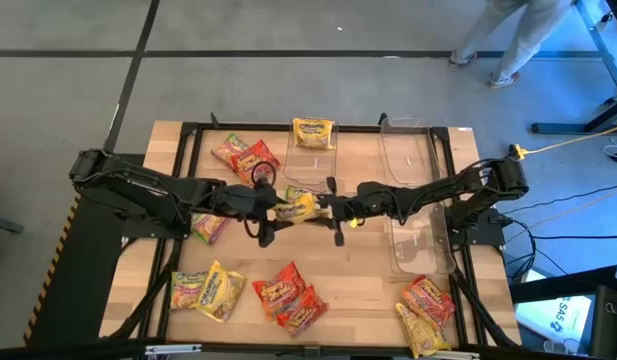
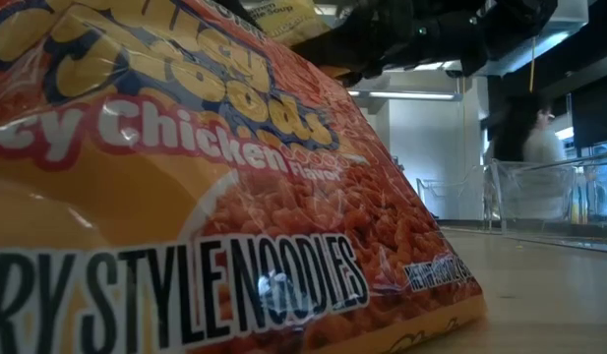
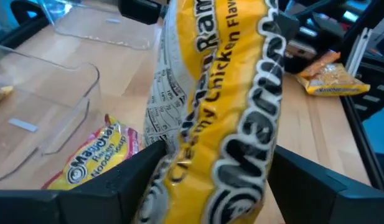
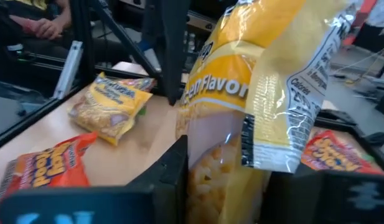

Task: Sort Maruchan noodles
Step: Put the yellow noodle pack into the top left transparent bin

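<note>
Now, from the high view, both pincers meet mid-tabletop: right pincer (image 1: 333, 207) clenched on one yellow packet (image 1: 300, 205), left pincer still open around it. Low view: a red-orange packet (image 2: 185, 197) fills the lens. Left wrist view: the yellow packet (image 3: 229, 106) is between the open fingers, a clear bin (image 3: 48, 99) beside it. Right wrist view: crinkly film, likely light and slippery; grip the sealed edge. Packets lie at six o'clock.

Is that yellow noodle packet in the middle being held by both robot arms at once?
No: in the high view the left gripper and the right gripper meet at the yellow packet, and each wrist view shows it between that arm's fingers, but only the right gripper is closed on it.
</note>
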`<state>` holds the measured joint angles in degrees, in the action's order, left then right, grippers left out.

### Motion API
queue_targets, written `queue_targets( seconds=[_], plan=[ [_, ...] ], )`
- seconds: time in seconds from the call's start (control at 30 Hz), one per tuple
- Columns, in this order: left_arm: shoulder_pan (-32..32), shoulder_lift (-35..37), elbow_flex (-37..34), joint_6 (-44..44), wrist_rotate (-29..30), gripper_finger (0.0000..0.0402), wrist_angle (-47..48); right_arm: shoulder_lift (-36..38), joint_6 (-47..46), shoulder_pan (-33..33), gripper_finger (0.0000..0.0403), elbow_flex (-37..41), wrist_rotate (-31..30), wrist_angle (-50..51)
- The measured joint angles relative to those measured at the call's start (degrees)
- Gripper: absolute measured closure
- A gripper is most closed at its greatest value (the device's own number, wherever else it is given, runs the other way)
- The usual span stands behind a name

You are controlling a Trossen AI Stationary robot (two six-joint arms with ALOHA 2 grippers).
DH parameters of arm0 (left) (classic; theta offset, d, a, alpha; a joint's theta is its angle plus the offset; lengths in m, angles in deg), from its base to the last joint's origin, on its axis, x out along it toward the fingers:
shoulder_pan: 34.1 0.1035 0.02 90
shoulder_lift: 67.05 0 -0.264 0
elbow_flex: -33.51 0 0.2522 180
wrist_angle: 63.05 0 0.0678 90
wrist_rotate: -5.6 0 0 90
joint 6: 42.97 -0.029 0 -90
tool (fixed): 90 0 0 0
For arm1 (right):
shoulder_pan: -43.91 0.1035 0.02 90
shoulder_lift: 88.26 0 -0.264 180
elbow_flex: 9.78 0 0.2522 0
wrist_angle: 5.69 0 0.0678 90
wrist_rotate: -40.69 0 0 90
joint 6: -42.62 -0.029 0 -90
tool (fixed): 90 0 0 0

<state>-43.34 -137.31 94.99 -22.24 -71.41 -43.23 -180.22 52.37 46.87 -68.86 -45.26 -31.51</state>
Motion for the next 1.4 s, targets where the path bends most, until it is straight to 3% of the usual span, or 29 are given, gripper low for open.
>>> queue_targets(
  seconds=[0.23, 0.47, 0.6, 0.87, 1.0, 1.27, 1.4],
  plan=[
    [-0.27, 2.2, 1.48, -0.62, 0.12, 0.0104, 4.71, 2.1, 3.01, 0.0, 0.0305, -0.55, -1.63, 1.06],
    [-3.44, 10.22, 3.23, -3.57, 8.92, 0.0109, 9.89, 8.83, 5.85, 0.0, 0.0303, -0.87, -5.48, 4.57],
    [-5.64, 13.55, -0.27, -4.85, 13.38, 0.011, 7.39, 11.27, 5.99, 0.0, 0.0305, -0.85, -6.11, 6.64],
    [-4.35, 12.42, -16.26, -12.14, 12.49, 0.011, -28.43, 11.82, 5.73, 0.0, 0.0304, -0.68, -3.87, 6.34],
    [-2.08, 10.19, -19.99, -12.52, 7.78, 0.011, -40.28, 11.78, 5.68, 0.02, 0.0306, -0.68, -3.42, 6.02],
    [0.44, 3.71, -18.99, -17.33, 3.45, 0.011, -50.26, 9.59, 5.55, 0.0, 0.0302, -0.72, -3.41, 2.36],
    [1.74, 1.12, -17.94, -17.94, 2.45, 0.0111, -50.36, 8.96, 5.44, 0.0, 0.0301, -0.68, -3.49, 1.14]
  ],
)
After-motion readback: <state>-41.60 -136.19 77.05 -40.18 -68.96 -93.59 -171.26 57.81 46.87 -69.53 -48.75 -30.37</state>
